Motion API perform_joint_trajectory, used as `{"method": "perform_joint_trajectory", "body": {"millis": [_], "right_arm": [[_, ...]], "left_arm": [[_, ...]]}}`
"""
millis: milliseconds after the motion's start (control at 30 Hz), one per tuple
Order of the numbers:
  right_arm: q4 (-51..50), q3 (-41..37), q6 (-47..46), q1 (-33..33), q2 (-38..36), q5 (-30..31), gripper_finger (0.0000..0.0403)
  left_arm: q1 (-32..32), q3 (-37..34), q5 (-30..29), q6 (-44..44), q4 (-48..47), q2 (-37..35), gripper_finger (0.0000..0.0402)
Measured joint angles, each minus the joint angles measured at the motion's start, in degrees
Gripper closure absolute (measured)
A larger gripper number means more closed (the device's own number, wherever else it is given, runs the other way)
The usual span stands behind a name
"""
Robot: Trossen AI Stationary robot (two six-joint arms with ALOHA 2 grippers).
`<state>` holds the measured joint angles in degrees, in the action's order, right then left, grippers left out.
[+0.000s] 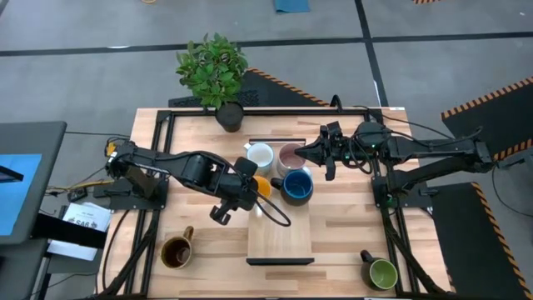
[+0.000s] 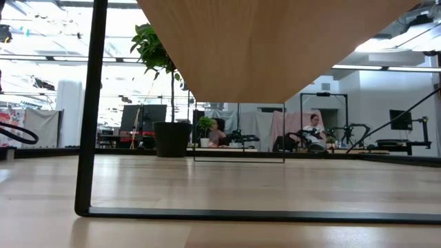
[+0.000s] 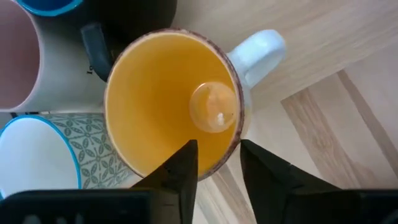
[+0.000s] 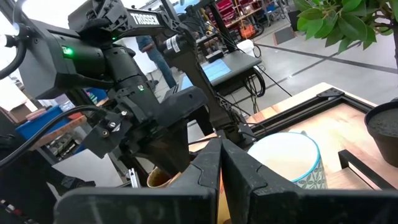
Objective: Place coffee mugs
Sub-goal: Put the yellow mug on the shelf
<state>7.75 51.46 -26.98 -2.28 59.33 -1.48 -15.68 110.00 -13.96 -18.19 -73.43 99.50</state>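
My left gripper (image 1: 256, 188) is over the table's middle, part open at the orange mug (image 3: 168, 99), whose pale handle (image 3: 261, 50) sticks out sideways. Around it stand the white, blue-patterned mug (image 1: 261, 156), the pinkish-mauve mug (image 1: 290, 154) and the dark blue mug (image 1: 297, 186). My right gripper (image 1: 313, 152), fingers shut (image 4: 221, 158), is at the pink mug's right side. The brown mug (image 1: 176, 251) stands near the front left and the green mug (image 1: 381, 273) at the front right. No mug or gripper shows in the low view. My left gripper is at the orange mug's rim (image 3: 231, 148), about a quarter of the way round from the handle. One finger (image 3: 183, 167) is inside the cup and the other (image 3: 264, 171) outside. The fingers come from above, pointing down, and the mug is upright. I cannot tell whether it is lifted clear. My right gripper: I cannot tell whether it touches the pink mug.
A potted plant (image 1: 218, 73) stands at the table's far edge, in a dark pot (image 1: 230, 115). A light wooden board (image 1: 280, 237) on a black frame stands under the middle mugs. Black rails (image 1: 158, 167) run along the table's left and right sides.
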Motion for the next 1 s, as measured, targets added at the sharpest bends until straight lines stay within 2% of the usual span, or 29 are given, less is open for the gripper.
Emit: {"method": "perform_joint_trajectory", "body": {"millis": [200,1000], "right_arm": [[0.0,0.0,0.0,0.0,0.0,0.0,0.0363],[-0.1,0.0,0.5,0.0,0.0,0.0,0.0362]], "left_arm": [[0.0,0.0,-0.3,0.0,1.3,0.0,0.0283],[0.0,0.2,1.1,7.5,-1.7,-0.7,0.0282]]}}
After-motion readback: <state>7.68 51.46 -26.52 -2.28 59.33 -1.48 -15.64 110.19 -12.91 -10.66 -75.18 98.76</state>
